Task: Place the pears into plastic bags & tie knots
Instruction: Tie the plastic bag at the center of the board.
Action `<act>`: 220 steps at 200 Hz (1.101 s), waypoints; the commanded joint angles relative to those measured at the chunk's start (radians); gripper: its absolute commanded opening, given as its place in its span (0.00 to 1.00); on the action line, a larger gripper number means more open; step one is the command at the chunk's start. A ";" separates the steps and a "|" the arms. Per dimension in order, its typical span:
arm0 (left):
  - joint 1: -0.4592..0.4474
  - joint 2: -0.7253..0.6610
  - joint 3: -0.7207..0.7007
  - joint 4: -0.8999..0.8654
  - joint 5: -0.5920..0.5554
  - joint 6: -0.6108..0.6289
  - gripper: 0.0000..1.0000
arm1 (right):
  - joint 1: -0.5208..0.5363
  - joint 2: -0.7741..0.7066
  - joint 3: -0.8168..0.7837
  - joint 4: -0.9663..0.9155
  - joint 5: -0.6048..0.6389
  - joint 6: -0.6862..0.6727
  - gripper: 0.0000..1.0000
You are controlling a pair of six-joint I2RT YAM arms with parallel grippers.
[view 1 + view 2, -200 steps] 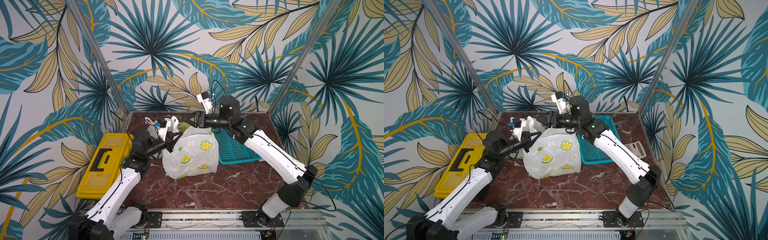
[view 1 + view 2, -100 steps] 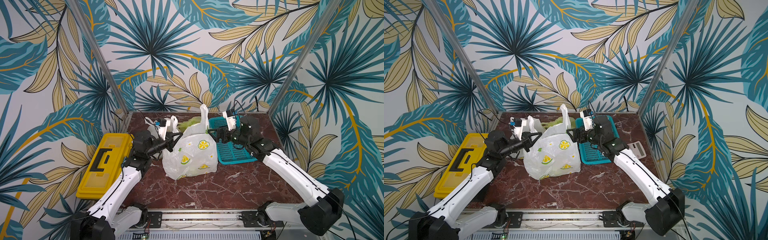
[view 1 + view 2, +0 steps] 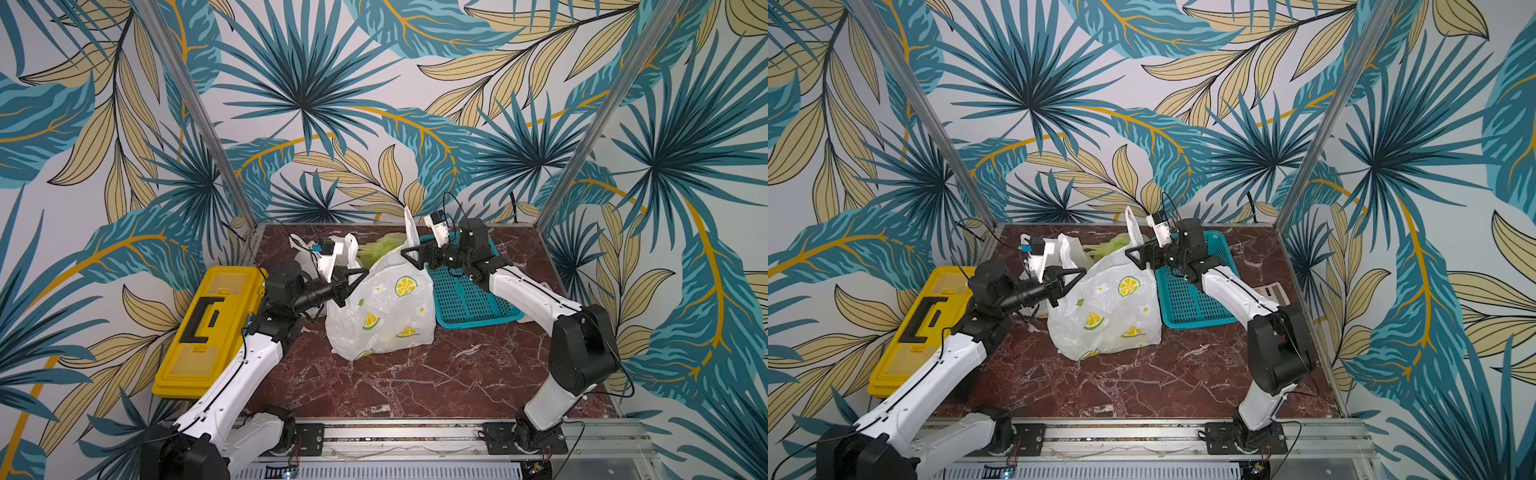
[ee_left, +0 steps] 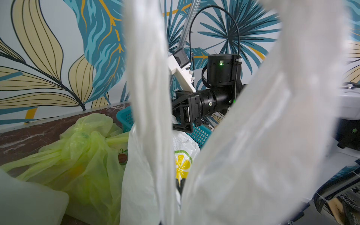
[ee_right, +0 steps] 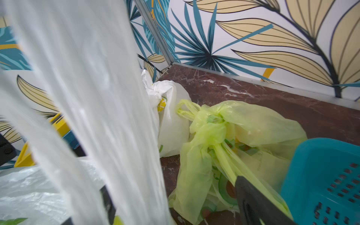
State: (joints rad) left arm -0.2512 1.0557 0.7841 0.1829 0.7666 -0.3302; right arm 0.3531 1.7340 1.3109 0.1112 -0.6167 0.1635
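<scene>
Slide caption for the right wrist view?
Knotted translucent yellow-green plastic bag beside teal perforated basket; white plastic loop handle in foreground.

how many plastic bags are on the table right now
3. A white lemon-print bag stands mid-table; a yellow-green bag lies behind it, beside the teal basket; a second white bag sits at the back, left of that. Another could be hidden behind them.

Both top views look steeply down from high above the table's [image 3: 395, 382] 6 o'clock edge toward 12 o'clock. They sit far enough back to hold both arms, and they share nearly everything. The left wrist view sits pressed against the white bag [image 4: 253, 155], facing about 2 o'clock. The right wrist view is equally close and faces about 10 o'clock. Both wrist views catch the yellow-green bag [image 5: 253, 120].
</scene>
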 commanded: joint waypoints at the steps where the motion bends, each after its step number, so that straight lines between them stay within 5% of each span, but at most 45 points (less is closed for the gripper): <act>1: 0.006 0.008 0.005 0.016 0.037 0.007 0.00 | -0.006 0.016 0.023 0.120 -0.109 -0.001 0.88; 23: 0.006 0.015 0.006 0.016 0.020 -0.002 0.00 | -0.017 0.046 0.028 0.171 -0.109 0.045 0.74; 53: 0.016 0.016 0.034 -0.028 -0.072 -0.058 0.00 | -0.021 0.032 -0.022 0.267 -0.121 0.168 0.32; 88: 0.028 0.103 0.247 -0.430 -0.139 -0.012 0.00 | 0.026 -0.124 -0.140 0.229 -0.057 0.147 0.07; 120: 0.019 0.312 0.432 -0.760 0.060 0.101 0.00 | 0.152 -0.260 -0.147 -0.139 0.115 -0.147 0.02; 156: -0.070 0.453 0.493 -0.821 0.169 0.212 0.02 | 0.279 -0.317 -0.098 -0.395 0.305 -0.387 0.02; 220: -0.099 0.449 0.514 -0.821 0.328 0.439 0.26 | 0.301 -0.234 0.061 -0.601 0.336 -0.551 0.02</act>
State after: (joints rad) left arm -0.3576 1.5414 1.2755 -0.6193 0.9882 -0.0162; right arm 0.6529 1.4757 1.3281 -0.3660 -0.3027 -0.2882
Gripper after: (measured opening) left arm 0.211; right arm 0.046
